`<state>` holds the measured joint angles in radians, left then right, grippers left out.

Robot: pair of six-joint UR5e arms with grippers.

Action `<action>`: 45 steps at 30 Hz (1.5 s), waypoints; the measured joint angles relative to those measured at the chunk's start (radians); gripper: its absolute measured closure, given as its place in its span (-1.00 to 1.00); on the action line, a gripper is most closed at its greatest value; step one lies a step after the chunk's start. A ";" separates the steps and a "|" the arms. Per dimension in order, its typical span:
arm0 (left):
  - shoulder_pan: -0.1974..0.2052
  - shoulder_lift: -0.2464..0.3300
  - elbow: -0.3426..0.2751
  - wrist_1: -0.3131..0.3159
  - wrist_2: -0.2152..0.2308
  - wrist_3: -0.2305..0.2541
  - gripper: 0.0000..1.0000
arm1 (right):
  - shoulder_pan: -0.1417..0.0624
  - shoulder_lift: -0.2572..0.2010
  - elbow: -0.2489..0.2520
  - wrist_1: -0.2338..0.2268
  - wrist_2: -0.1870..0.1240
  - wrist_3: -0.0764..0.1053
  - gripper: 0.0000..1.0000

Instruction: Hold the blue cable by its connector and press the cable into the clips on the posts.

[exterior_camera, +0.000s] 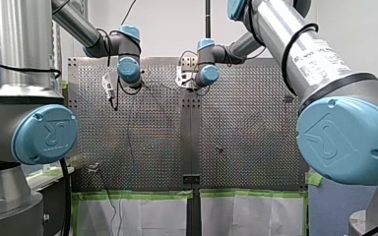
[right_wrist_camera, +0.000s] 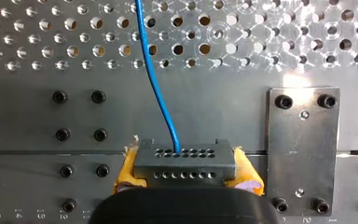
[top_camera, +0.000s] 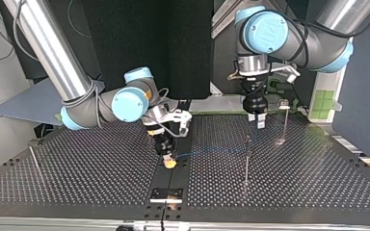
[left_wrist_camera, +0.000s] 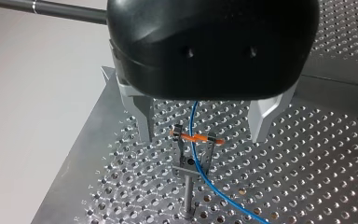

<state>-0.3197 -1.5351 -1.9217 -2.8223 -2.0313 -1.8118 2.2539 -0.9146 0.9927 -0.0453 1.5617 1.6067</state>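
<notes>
Right wrist view gave me the clearest read. My right arm's jaws were clamped on the connector [right_wrist_camera: 185,163], the yellow pads [right_wrist_camera: 127,170] squeezing both ends of the block. It sat low over the surface [right_wrist_camera: 28,121] at the centre seam, near the edge away from the arm bases. The blue cable [right_wrist_camera: 156,88] left the connector's holed face and ran off across the perforations.

In the left wrist view my left arm's jaws stood wide apart and empty. The metal fingers [left_wrist_camera: 142,119] straddled a clip [left_wrist_camera: 192,156] atop a thin post [left_wrist_camera: 188,196], not far from one edge of the surface. The cable passed between the clip's prongs, by an orange bar [left_wrist_camera: 196,138], though I could not tell whether it was fully seated.

My worries, judged from this:
- **Too much pull:** if the right arm drew the connector away too hard, the taut cable could spring out of the prongs or bend the slender post sideways.
- **Too much slack:** the cable could simply lift out.
- **Connector grip:** only pad friction at its ends held the connector, so a tug along the cable might twist or slip it.
- **Off-centre press:** if the left arm came down off-centre, a finger could strike a prong or the orange bar instead of the cable.
- **Snagging:** in the top view a second post [top_camera: 284,120] stood nearby, close enough to snag on a careless sweep.
</notes>
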 joint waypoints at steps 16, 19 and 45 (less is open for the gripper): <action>0.004 -0.003 0.001 -0.063 0.094 -0.028 -1.00 | -0.016 0.006 0.013 -0.001 -0.014 -0.003 1.00; 0.001 -0.006 0.011 -0.058 0.115 -0.045 -1.00 | -0.019 0.008 0.014 -0.001 -0.017 -0.003 1.00; -0.033 -0.107 0.224 -0.130 0.198 -0.099 -1.00 | -0.040 0.011 0.016 -0.002 -0.049 -0.008 1.00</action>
<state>-0.3529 -1.6425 -1.6978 -2.9525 -1.8333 -1.9106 2.2141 -0.9031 1.0084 -0.0477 1.5131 1.5989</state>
